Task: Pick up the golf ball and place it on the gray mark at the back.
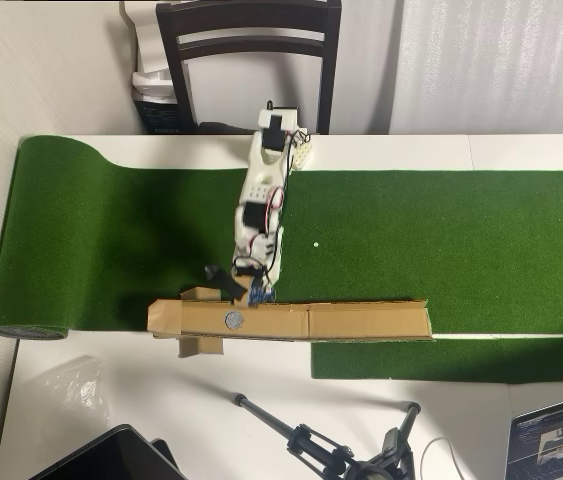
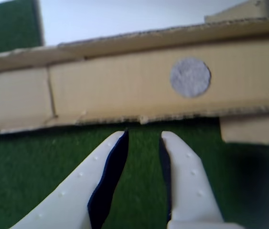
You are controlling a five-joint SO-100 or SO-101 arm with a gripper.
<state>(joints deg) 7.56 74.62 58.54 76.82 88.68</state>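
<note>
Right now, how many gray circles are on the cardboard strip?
1. The gray circle sits toward the left end of the cardboard strip in the overhead view; in the wrist view it lies up and right of the end effector. No others show.

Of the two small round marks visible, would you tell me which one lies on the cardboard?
The gray mark on the cardboard strip; the white dot sits on green turf.

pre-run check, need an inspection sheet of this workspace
surface: green turf on a white table
job's things: gray mark on the cardboard strip; golf ball: nothing seen
clutter: plastic bag, tripod, laptop
grippers: pincer open, empty, over turf just short of the strip
cables: wires along the arm
surroundings: chair behind the table
</note>
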